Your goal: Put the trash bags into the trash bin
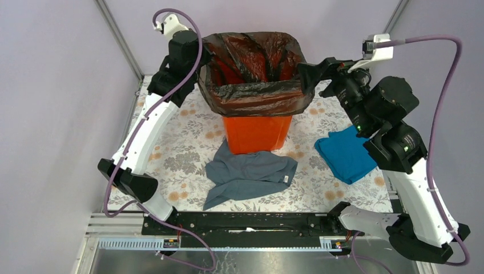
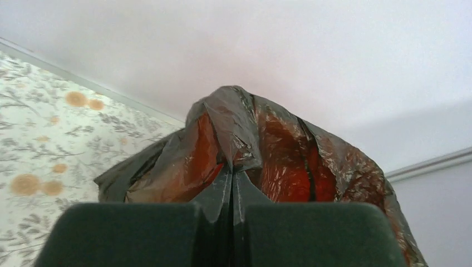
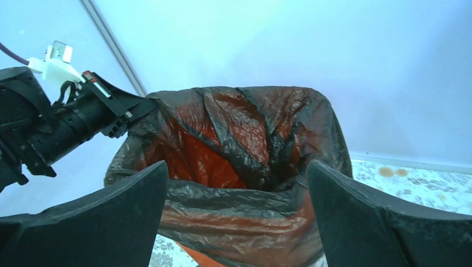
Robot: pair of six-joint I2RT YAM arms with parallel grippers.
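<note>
The orange trash bin (image 1: pixel 257 132) stands at the back middle of the table. The glossy black trash bag (image 1: pixel 257 94) lines it, its mouth open and its edge folded down over the rim. My left gripper (image 1: pixel 204 56) is at the bin's left rim, shut on a fold of the bag (image 2: pixel 278 161); the closed fingertips (image 2: pixel 234 175) pinch the plastic. My right gripper (image 1: pixel 306 74) is at the bin's right rim, wide open and empty. In the right wrist view the gripper (image 3: pixel 236 167) frames the bag (image 3: pixel 239 217), with a little orange bin (image 3: pixel 195 258) showing below.
A grey cloth (image 1: pixel 251 174) lies crumpled in front of the bin. A blue folded cloth (image 1: pixel 345 153) lies to the right, under my right arm. The floral table cover (image 1: pixel 188 154) spreads beneath. Metal frame posts (image 1: pixel 120 40) stand at the back corners.
</note>
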